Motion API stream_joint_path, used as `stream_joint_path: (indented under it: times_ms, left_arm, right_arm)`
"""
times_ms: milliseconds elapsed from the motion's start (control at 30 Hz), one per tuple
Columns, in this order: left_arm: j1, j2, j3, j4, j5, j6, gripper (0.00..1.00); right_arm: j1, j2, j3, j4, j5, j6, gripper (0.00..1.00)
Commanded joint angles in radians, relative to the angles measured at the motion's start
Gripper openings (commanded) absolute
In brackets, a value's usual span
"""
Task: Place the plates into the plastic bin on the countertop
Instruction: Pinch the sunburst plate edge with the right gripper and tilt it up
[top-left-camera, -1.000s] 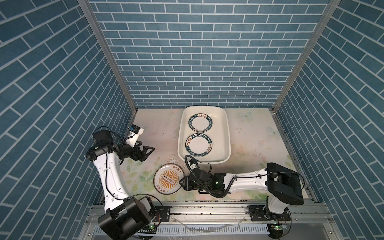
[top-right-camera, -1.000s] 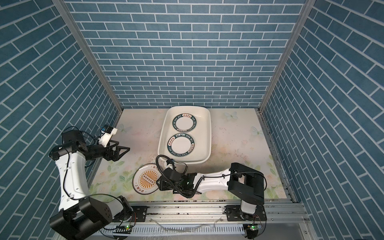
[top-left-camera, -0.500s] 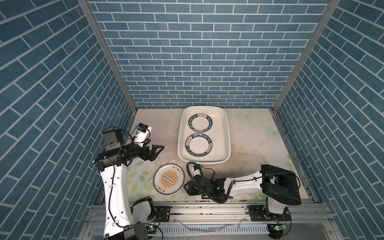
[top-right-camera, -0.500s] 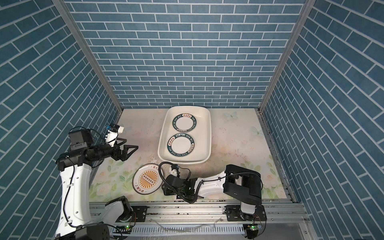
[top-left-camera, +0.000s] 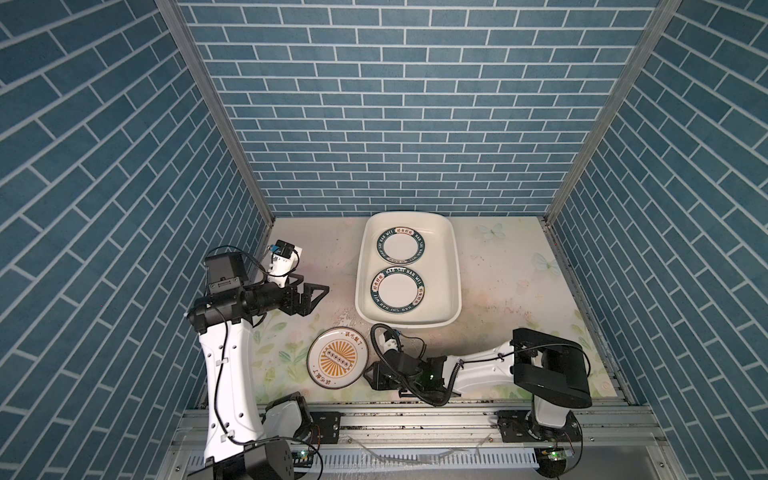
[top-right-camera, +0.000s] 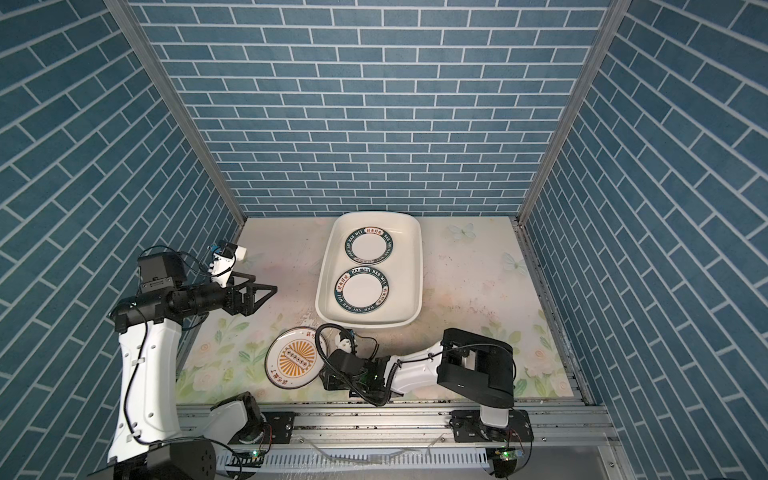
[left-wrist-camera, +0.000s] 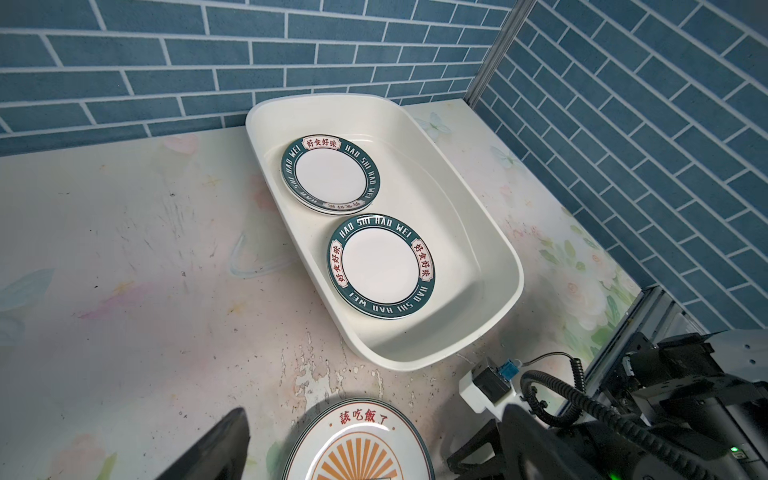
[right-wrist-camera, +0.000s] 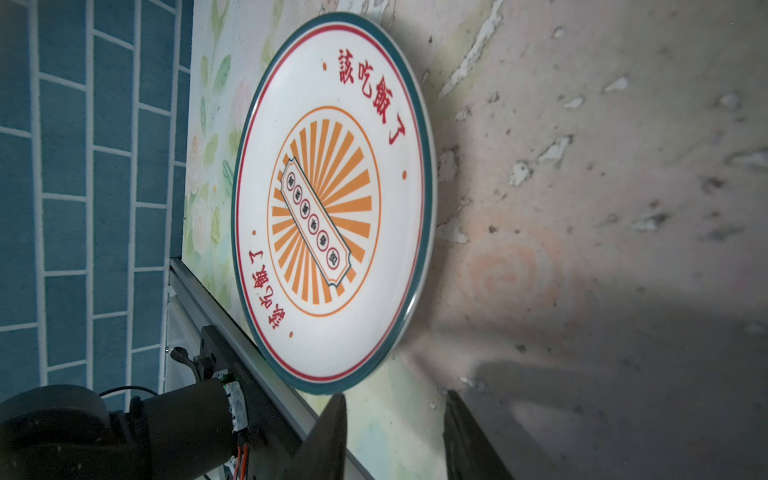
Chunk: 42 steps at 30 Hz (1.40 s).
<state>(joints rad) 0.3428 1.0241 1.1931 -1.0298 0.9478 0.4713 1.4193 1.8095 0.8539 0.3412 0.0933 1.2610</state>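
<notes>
Right gripper (right-wrist-camera: 395, 395), half spread and empty, sits low beside the sunburst plate (top-left-camera: 338, 357); it might shove it, not grip. Left gripper (top-left-camera: 318, 300) hangs spread wide.

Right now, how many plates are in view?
3 show faces: far green-rimmed plate and near green-rimmed plate in the plastic bin, sunburst plate on the countertop outside it. Extra rims peek under the far one, so more may be hidden.

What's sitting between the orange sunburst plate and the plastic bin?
Nothing: only bare, scuffed countertop separates the sunburst plate from the plastic bin. The left wrist view shows it most clearly.
</notes>
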Motion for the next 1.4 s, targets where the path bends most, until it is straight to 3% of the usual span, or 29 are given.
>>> stream_joint_path:
  times_ms: [0,867,1367]
  left_arm:
    - [-0.009,0.005,0.019,0.018,0.032,-0.036,0.96]
    - [-0.026,-0.042,0.048,0.021,0.058,-0.08,0.96]
    - [-0.025,-0.057,0.025,0.042,0.077,-0.086,0.96]
  right_arm:
    - [-0.005,0.023,0.017,0.025,0.011,0.05,0.39]
    - [-0.034,0.092,0.059,0.057,0.068,0.148,0.39]
    - [-0.036,0.162,0.083,0.174,0.097,0.189,0.36]
